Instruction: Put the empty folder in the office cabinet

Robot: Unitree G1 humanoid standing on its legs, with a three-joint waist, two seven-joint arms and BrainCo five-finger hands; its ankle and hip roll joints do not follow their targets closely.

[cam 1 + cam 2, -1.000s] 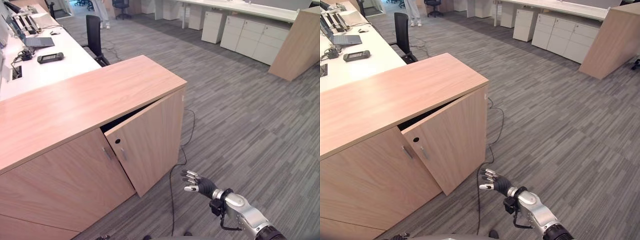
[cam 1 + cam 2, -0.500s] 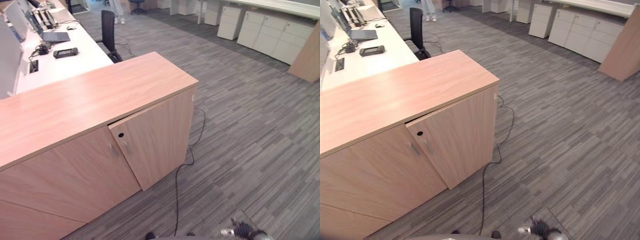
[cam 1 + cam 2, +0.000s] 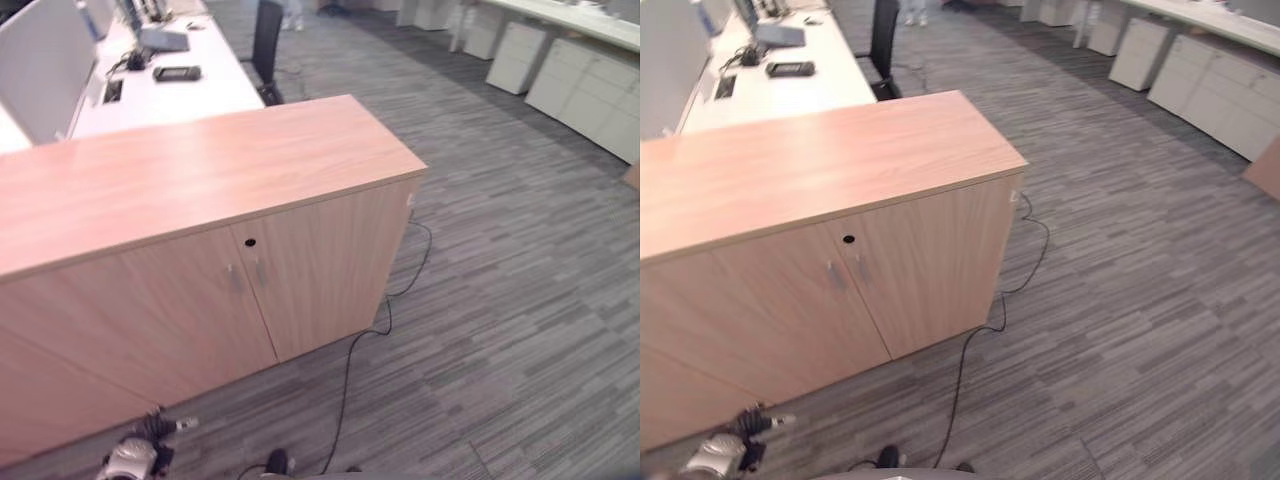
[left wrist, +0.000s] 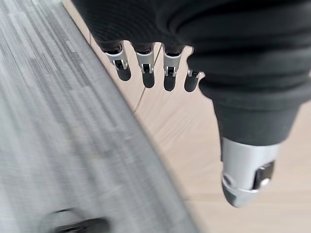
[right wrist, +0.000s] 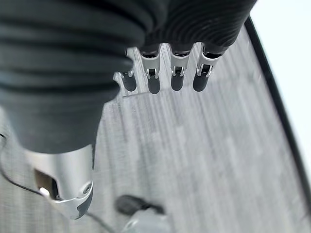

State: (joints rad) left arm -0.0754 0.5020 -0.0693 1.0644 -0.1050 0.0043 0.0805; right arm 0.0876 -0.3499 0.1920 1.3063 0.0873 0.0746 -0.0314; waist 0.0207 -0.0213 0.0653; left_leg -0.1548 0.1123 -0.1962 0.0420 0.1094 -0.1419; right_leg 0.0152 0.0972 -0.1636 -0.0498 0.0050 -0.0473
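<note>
The light wood office cabinet stands in front of me, both of its front doors closed flush, with a dark keyhole and two small handles where they meet. My left hand hangs low at the cabinet's foot, empty. In the left wrist view its fingers are straight, pointing at the wood front where it meets the carpet. My right hand is open over the grey carpet and holds nothing.
Behind the cabinet runs a white desk with a laptop and small devices, a grey partition and a black chair. White drawer units line the far right. Grey carpet spreads to the right.
The right cabinet door, ajar a second ago, now sits closed. My right hand has dropped out of the eye views, the left hand has come in at the lower left, and the camera has turned.
</note>
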